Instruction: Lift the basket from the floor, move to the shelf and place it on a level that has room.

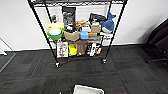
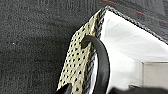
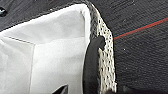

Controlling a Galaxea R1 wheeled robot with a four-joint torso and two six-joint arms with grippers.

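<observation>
The basket (image 1: 88, 89) lies crosswise, long side facing the shelf (image 1: 77, 30).

Blue shark plush (image 1: 109, 23), green bowl (image 1: 55, 34), cardboard boxes (image 1: 72, 35), yellow box (image 1: 72, 49), black chair (image 1: 158, 41), white wall (image 1: 17, 27)

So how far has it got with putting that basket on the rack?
Judging by the wrist views, the basket seems not yet taken by its dark handles, one at each side. In hand: taking hold of it for the shelf, which stands ahead across a stretch of the floor. Left: closing that gap and setting the basket on a tier with room; the lower tiers look crowded.
</observation>
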